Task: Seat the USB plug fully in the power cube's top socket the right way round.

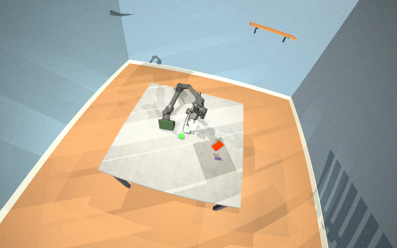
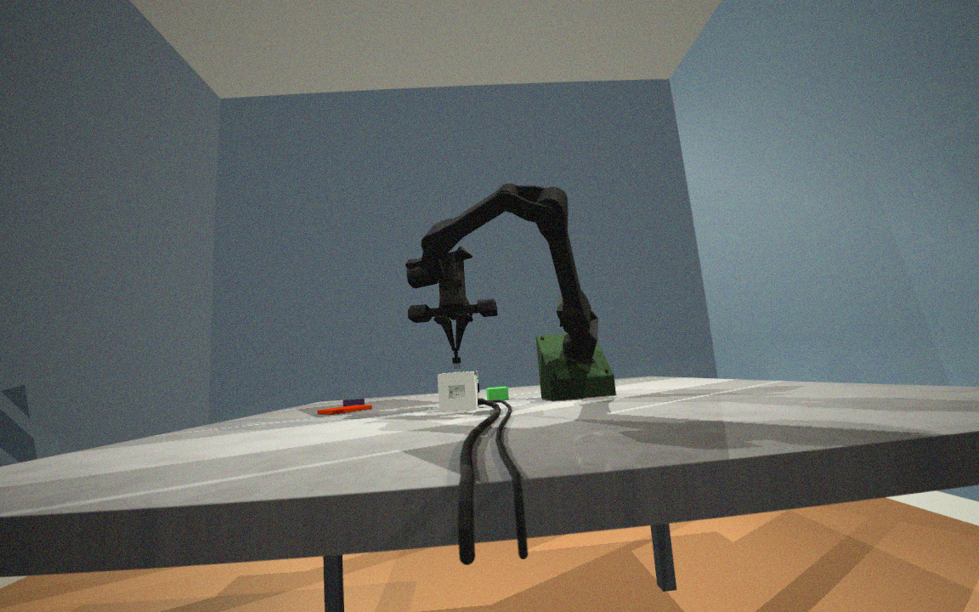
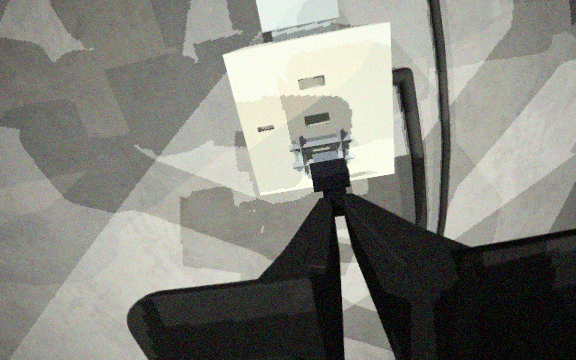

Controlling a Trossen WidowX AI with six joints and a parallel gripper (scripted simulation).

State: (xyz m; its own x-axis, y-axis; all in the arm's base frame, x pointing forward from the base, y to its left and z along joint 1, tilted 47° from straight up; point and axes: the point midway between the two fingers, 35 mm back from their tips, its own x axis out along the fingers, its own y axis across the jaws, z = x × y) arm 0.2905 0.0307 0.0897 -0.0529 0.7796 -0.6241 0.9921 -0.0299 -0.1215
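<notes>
The white power cube (image 1: 193, 126) (image 2: 447, 403) (image 3: 368, 100) stands on the table. Its top shows two wide slots and one small slot in the wrist view. My gripper (image 2: 455, 359) (image 3: 337, 206) points down over the cube's near edge in the wrist view, its dark fingertips shut on the USB plug. The plug, a pale blue-grey piece with side flanges (image 3: 325, 157), shows just beyond the fingertips. In the exterior view a thin pale part shows between fingertips and cube top. The fingertips hide much of the plug; its depth and which way round it is cannot be told.
A pale block (image 3: 298, 12) adjoins the cube's far side. Black cables (image 2: 468, 472) (image 3: 440, 125) run beside the cube and over the table edge. A green block (image 1: 181, 135) (image 2: 496, 393), an orange-red slab (image 1: 217, 145) (image 2: 344, 409) and a purple piece (image 1: 217, 158) (image 2: 353, 402) lie on the table.
</notes>
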